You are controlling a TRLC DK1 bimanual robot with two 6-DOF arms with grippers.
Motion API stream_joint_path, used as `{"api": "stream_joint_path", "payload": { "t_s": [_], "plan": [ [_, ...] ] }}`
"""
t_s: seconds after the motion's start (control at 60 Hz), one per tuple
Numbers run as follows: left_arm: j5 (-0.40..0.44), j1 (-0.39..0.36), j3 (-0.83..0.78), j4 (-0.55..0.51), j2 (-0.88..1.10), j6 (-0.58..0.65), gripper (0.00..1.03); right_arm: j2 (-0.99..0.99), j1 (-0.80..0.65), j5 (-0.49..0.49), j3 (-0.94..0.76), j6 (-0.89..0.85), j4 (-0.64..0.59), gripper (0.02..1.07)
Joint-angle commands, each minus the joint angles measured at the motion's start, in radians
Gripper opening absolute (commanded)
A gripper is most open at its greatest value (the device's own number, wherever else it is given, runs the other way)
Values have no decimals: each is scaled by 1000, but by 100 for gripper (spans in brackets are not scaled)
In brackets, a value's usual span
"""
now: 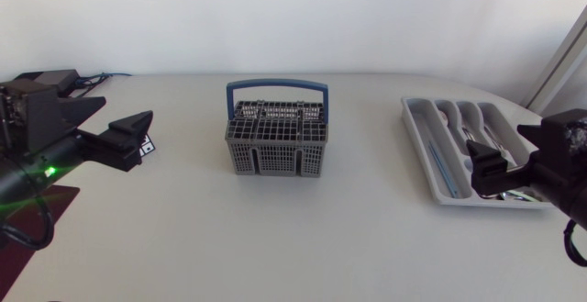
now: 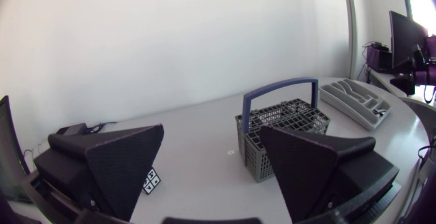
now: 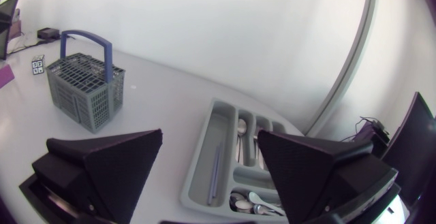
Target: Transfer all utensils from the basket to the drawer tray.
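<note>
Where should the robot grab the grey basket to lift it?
Probably the blue handle, at the middle of its top bar, coming down from above. It arches clear over the cutlery basket, so the jaws can close on it from both sides.

The head camera hangs above the table (image 1: 275, 247) and looks down across it from some way off, taking in most of the top. The basket (image 1: 275, 141) sits at the frame's centre and the drawer tray (image 1: 420, 146) at the right. The left arm (image 1: 37, 164) enters at the left edge, the right arm (image 1: 564, 169) at the right. The left wrist camera sits low behind the left gripper (image 2: 211, 132), looking out between its spread fingers (image 2: 122, 163) across the table, the basket just ahead and the tray far beyond. The right wrist camera, behind the right gripper (image 3: 210, 134), tilts down on the tray close ahead, the basket farther off. All three views share the basket and the tray.
</note>
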Motion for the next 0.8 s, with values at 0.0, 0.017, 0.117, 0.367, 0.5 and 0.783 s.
{"api": "stream_joint_path", "payload": {
  "t_s": [0.0, 0.017, 0.117, 0.367, 0.5, 0.783],
  "plan": [
    [-8, 31, -69, 35, -57, -40, 99, -45, -15, 10, -55, -28, 21, 103],
    [-8, 37, -83, 46, -72, -49, 99, -56, -20, 10, -64, -30, 24, 103],
    [-8, 67, -126, 66, -120, -55, 99, -113, -31, 10, -103, -27, 35, 103],
    [-20, 105, -248, 86, -230, -62, 98, -242, -8, 17, -189, 66, 49, 103],
    [-24, 112, -289, 65, -299, -79, 98, -310, 4, 20, -235, 116, 57, 103],
    [-31, 126, -375, 23, -442, -112, 98, -453, 29, 28, -330, 219, 73, 103]
  ]
}}
